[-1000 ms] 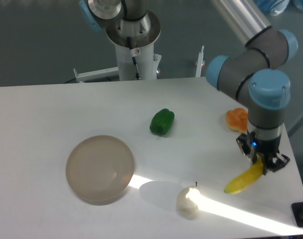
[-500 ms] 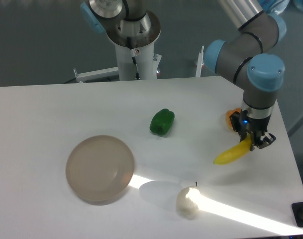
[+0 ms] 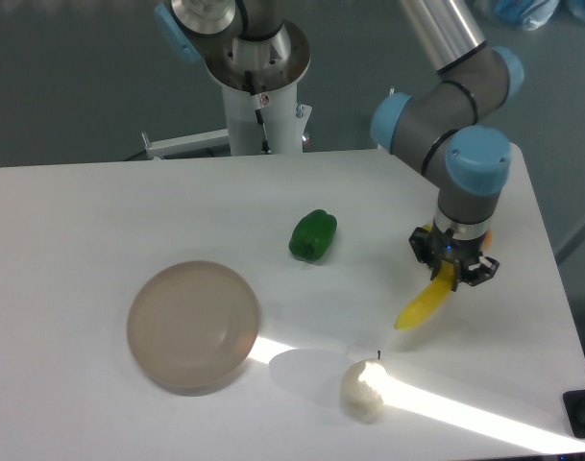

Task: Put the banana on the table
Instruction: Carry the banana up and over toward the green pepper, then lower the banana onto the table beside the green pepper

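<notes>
The bright yellow banana (image 3: pixel 422 303) hangs slanted from my gripper (image 3: pixel 452 275), its free end pointing down and left, just above the white table (image 3: pixel 109 211). My gripper is shut on the banana's upper end and points straight down over the right part of the table. The orange lobed fruit is hidden behind my arm.
A green pepper (image 3: pixel 313 234) lies at the middle of the table. A round beige-grey plate (image 3: pixel 193 326) sits at the front left. A whitish pear-shaped fruit (image 3: pixel 363 388) stands near the front edge, below and left of the banana. The robot base (image 3: pixel 257 77) stands at the back.
My gripper has carried the banana down, to the left and back, from over the right side toward the table's middle right. The orange fruit is now hidden by the arm.
</notes>
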{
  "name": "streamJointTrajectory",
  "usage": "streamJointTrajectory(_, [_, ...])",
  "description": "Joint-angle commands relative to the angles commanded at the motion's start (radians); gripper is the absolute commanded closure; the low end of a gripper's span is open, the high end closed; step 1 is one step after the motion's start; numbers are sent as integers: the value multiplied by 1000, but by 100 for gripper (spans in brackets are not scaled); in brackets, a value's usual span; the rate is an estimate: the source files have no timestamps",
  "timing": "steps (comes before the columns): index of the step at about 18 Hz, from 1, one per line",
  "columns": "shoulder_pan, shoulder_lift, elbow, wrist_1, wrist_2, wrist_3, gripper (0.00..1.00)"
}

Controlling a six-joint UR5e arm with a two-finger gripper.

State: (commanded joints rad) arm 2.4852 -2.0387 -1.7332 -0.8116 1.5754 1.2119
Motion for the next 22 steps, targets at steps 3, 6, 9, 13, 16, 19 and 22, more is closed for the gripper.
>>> streamJointTrajectory(3, [-14,6,-38,6,0,-18,66])
streamJointTrajectory(6, [-34,-1,-40,20,-6,-103,66])
streamJointTrajectory(9, [-43,-11,-39,42,-9,-121,66])
streamJointTrajectory(13, [-52,-21,-45,52,-9,-120,66])
streamJointTrajectory(16, [-60,-23,-48,52,-8,-115,66])
streamJointTrajectory(19, [-60,-23,-49,51,-8,-123,66])
streamJointTrajectory(22, [-61,-24,-48,51,-8,-146,66])
